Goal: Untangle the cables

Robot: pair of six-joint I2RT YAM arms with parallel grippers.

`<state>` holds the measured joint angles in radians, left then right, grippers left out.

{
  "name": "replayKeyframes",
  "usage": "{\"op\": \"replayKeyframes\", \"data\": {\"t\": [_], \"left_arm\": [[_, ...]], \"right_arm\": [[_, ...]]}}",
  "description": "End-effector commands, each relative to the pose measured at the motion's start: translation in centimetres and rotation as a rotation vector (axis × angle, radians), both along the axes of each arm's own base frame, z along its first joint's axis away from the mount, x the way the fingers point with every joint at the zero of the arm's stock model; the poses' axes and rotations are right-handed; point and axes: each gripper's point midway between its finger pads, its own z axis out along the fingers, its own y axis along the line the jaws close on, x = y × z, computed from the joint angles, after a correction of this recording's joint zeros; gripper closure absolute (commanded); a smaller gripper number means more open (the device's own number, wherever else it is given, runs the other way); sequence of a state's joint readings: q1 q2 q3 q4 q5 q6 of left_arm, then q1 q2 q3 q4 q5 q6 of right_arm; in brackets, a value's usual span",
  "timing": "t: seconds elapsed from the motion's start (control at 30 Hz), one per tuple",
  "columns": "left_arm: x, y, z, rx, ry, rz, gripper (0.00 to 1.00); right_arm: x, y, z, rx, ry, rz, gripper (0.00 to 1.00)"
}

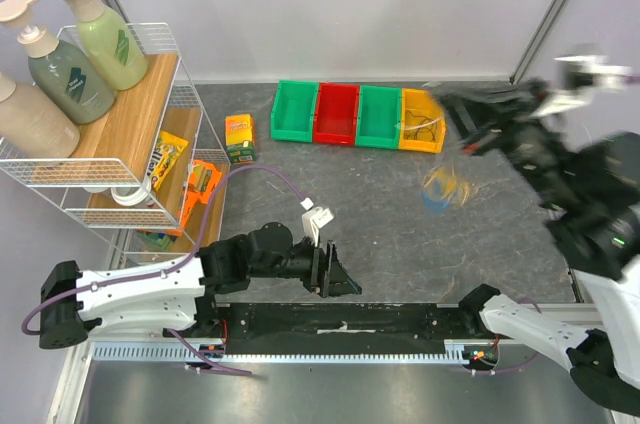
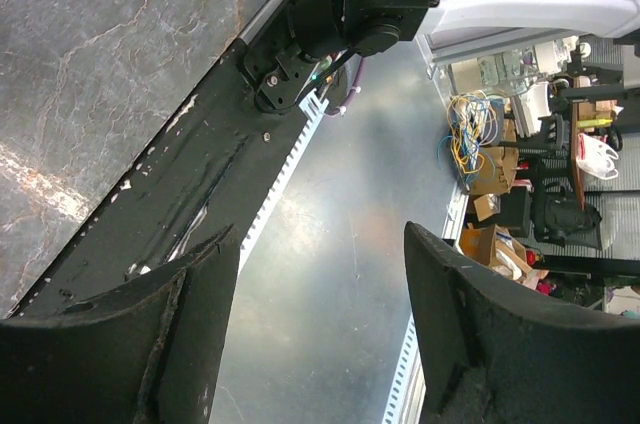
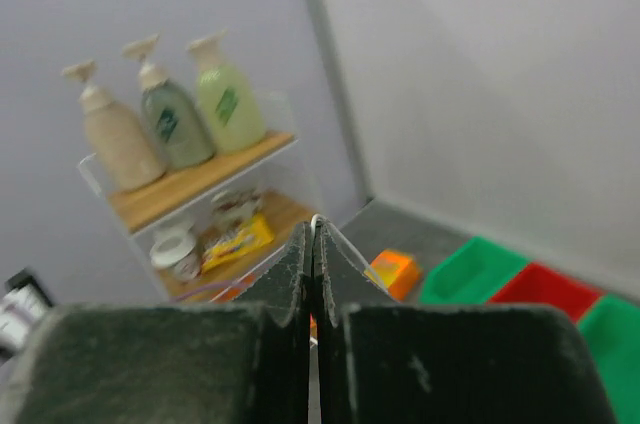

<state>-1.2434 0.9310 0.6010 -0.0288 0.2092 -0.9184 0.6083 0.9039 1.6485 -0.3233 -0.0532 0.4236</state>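
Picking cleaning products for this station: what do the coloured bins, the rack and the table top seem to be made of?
Coloured bins: likely moulded plastic, going by the solid, saturated colours and slight sheen. Rack: white coated metal wire, seen as a thin grid, with tan shelves that look like wood or wood laminate. Table top: matte grey with marble-like veins. It could be stone or a printed mat; I cannot tell which.

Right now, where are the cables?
Top view, right of centre: the cables show as a blurred blue-and-yellow clump on the robot's side of the yellow bin, the rightmost in the bin row.
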Motion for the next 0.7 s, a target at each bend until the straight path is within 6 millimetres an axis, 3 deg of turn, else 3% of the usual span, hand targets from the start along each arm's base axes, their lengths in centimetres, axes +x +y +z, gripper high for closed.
{"op": "replayKeyframes", "data": {"t": [0.0,0.07,0.17,0.3,0.33,0.47,0.57,0.67], "left_arm": [[0.4,0.7,1.5,-0.014,-0.084,0.008,0.27],[0.6,1.2,2.5,-0.031,-0.122,0.016,0.27],[0.7,2.6,5.4,-0.125,-0.208,0.029,0.28],[1.2,4.4,8.3,-0.216,-0.283,0.084,0.29],[1.4,4.7,8.8,-0.231,-0.294,0.100,0.29],[3.1,5.4,9.1,-0.240,-0.308,0.210,0.25],[4.3,5.2,9.0,-0.241,-0.336,0.266,0.25],[5.6,4.6,9.3,-0.218,-0.398,0.307,0.25]], "right_arm": [[1.9,10.5,-12.4,-0.120,0.332,0.452,1.00],[1.1,12.8,-17.8,-0.097,0.460,0.587,1.00],[-1.0,15.1,-24.6,-0.140,0.597,0.656,1.00],[-2.2,15.1,-33.1,-0.296,0.729,0.572,1.00],[-2.5,15.0,-34.0,-0.307,0.742,0.575,1.00],[-2.9,14.6,-34.1,-0.268,0.756,0.571,1.00],[-2.8,14.8,-32.0,-0.160,0.773,0.574,1.00],[-4.2,16.0,-29.2,-0.088,0.743,0.712,1.00]]}}
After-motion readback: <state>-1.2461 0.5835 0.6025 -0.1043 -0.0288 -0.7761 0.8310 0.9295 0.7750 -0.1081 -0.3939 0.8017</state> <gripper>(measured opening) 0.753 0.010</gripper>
